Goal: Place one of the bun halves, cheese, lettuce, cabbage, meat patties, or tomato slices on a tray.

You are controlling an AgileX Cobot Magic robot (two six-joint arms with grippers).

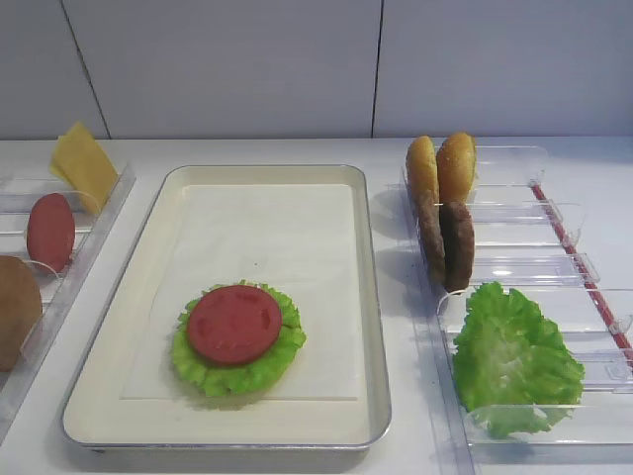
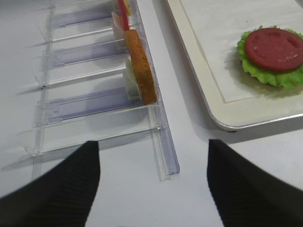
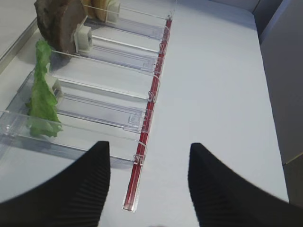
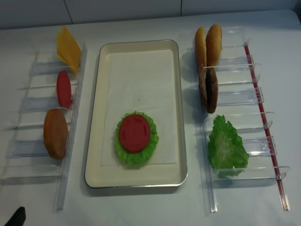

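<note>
The metal tray (image 1: 371, 297) holds one lettuce leaf (image 1: 223, 376) with a tomato slice (image 1: 234, 324) lying on top. The left rack carries the cheese (image 1: 83, 163), a second tomato slice (image 1: 50, 231) and a bun half (image 1: 18, 309). In the right rack stand two bun halves (image 1: 440, 166), the meat patties (image 1: 447, 242) and more lettuce (image 1: 514, 358). My left gripper (image 2: 152, 142) hangs open and empty over the table at the left rack's near end. My right gripper (image 3: 149, 144) is open and empty by the right rack's near end.
Clear plastic racks flank the tray: the left rack (image 4: 66, 188) and the right rack (image 4: 207, 188), which has a red strip (image 3: 142, 151) along its outer side. A wall (image 1: 297, 59) closes the back of the white table (image 4: 141, 207).
</note>
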